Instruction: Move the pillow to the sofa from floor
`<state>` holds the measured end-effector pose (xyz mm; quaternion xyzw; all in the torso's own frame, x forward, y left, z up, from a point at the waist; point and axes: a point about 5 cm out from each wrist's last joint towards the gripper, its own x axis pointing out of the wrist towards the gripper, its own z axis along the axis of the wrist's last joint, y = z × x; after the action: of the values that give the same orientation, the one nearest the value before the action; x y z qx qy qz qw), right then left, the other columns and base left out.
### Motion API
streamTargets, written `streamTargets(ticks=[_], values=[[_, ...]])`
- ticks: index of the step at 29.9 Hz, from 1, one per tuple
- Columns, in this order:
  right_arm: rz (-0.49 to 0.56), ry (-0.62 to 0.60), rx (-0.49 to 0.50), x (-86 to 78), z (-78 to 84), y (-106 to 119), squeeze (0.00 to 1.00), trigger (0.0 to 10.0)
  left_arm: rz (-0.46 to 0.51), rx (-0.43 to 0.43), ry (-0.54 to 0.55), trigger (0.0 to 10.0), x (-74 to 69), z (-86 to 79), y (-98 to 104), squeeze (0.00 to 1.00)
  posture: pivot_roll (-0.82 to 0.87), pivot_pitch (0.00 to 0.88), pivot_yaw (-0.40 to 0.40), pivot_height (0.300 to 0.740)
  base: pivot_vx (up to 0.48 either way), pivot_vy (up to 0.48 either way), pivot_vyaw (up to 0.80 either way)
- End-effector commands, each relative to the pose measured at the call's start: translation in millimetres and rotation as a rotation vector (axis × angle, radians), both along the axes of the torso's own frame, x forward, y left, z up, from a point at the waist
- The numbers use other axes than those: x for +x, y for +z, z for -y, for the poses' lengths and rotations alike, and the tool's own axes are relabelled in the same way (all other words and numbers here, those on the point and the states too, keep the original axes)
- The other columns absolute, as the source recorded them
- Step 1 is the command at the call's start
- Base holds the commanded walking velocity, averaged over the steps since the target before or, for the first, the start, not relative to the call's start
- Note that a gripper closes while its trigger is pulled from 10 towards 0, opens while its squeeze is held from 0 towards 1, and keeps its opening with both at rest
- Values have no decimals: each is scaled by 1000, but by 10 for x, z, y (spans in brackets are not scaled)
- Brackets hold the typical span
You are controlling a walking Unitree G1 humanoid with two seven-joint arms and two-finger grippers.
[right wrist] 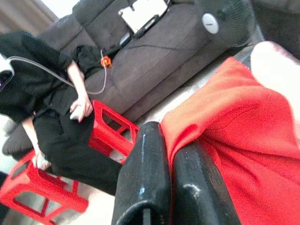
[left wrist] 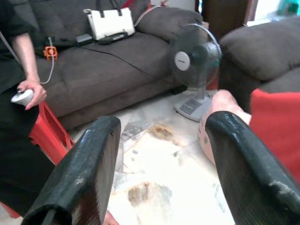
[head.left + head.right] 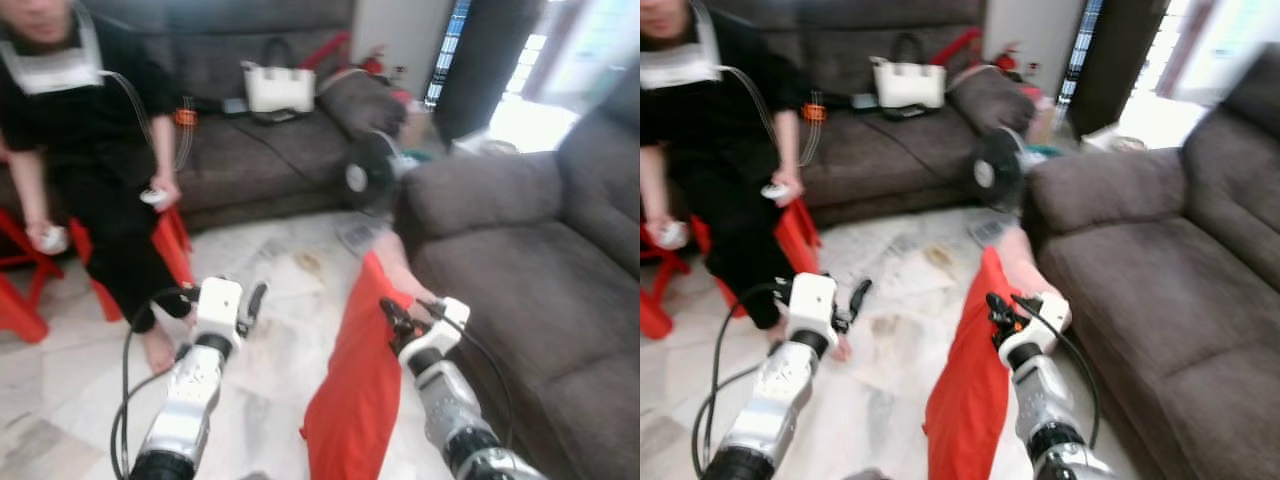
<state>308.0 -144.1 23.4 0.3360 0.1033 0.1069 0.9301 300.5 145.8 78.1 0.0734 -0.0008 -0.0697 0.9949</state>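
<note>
**Pillow pinched beside the sofa**

My right gripper (image 3: 400, 318) is pressed together on the upper edge of the red pillow (image 3: 355, 390), which hangs below it over the tiled floor (image 3: 290, 290). The brown sofa (image 3: 520, 270) lies just to my right. My left gripper (image 2: 159, 159) is spread, holding nothing, left of the pillow.
</note>
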Motion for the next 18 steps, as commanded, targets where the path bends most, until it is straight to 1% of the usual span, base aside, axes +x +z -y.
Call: streamTargets(ticks=[1, 9, 18], values=[[100, -22, -26, 132, 80, 202, 0, 10000, 2, -3, -22, 10000, 0, 59, -2, 0, 150, 0, -64, 740, 0, 0, -800], [94, -31, -31, 134, 99, 200, 0, 10000, 9, 10, -26, 10000, 11, 66, 7, 0, 148, 0, -66, 740, 0, 0, -800], [81, -41, -37, 120, 123, 177, 0, 10000, 6, 10, -18, 10000, 2, 60, -2, 0, 149, 20, -69, 740, 0, 0, -800]])
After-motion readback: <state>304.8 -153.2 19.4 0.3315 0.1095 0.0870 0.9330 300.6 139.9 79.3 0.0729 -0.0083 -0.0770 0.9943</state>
